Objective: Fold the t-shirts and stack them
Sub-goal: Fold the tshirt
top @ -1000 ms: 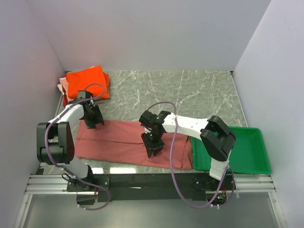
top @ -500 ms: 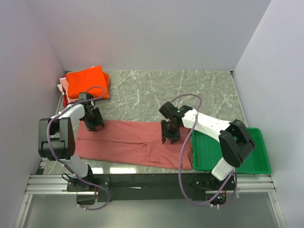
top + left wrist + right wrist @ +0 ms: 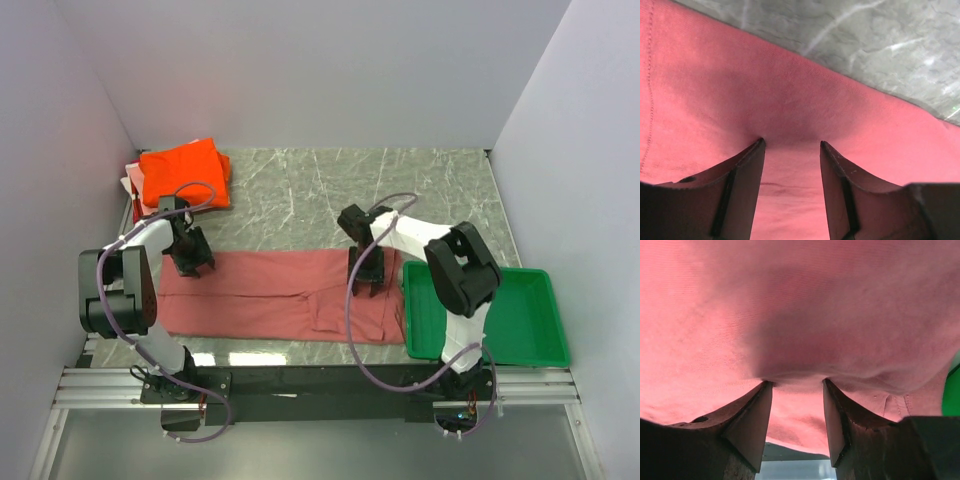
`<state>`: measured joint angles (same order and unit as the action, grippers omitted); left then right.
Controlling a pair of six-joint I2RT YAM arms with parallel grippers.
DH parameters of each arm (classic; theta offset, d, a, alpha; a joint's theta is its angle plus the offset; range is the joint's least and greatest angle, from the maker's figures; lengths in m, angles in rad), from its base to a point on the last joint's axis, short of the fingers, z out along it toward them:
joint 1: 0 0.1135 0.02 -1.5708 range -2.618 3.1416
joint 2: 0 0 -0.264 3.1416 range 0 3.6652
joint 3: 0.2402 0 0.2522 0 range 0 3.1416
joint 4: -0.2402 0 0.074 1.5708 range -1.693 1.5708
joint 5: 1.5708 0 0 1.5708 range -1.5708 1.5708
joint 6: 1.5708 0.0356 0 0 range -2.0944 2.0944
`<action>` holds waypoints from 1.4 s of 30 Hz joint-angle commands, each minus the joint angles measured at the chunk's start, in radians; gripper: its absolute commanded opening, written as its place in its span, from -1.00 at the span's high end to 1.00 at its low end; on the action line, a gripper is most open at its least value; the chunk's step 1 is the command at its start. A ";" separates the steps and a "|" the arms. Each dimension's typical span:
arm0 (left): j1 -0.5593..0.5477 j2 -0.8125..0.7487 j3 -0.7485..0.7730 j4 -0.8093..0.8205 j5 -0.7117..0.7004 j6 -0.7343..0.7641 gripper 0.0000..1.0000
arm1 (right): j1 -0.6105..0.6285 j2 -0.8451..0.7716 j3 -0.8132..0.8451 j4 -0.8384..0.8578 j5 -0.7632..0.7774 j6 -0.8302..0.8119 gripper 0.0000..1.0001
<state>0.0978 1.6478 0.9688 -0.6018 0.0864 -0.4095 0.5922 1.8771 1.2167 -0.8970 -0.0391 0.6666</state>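
Note:
The dusty salmon t-shirt lies folded into a long strip across the near part of the marble table. It fills the left wrist view and the right wrist view. My left gripper is open, with its fingertips pressed on the shirt's far left edge. My right gripper is open, with its fingertips down on the shirt's right part. No cloth is pinched in either one. The bright orange t-shirt lies folded at the back left, on top of pale pink and white ones.
A green plastic tray sits at the near right, its left rim touching the salmon shirt's right end. Grey walls close in the left, back and right sides. Bare marble lies behind the shirt.
My right gripper has swept from the shirt's middle near edge to its right part, farther back. My left gripper has barely moved at the far edge. The shirt lies flatter.

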 commanded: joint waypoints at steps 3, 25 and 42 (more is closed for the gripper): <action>0.033 -0.017 -0.009 0.016 0.009 0.012 -0.09 | -0.093 0.148 0.191 0.032 0.113 -0.055 -0.04; -0.029 -0.161 -0.062 0.091 0.220 0.052 -0.08 | -0.158 0.213 0.759 0.023 0.042 -0.151 -0.04; -0.076 -0.115 -0.174 0.142 0.157 -0.069 -0.08 | -0.141 -0.024 0.135 0.141 0.024 -0.105 -0.03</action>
<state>0.0307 1.5238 0.8165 -0.4919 0.2630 -0.4591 0.4492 1.8458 1.3468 -0.8070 -0.0242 0.5461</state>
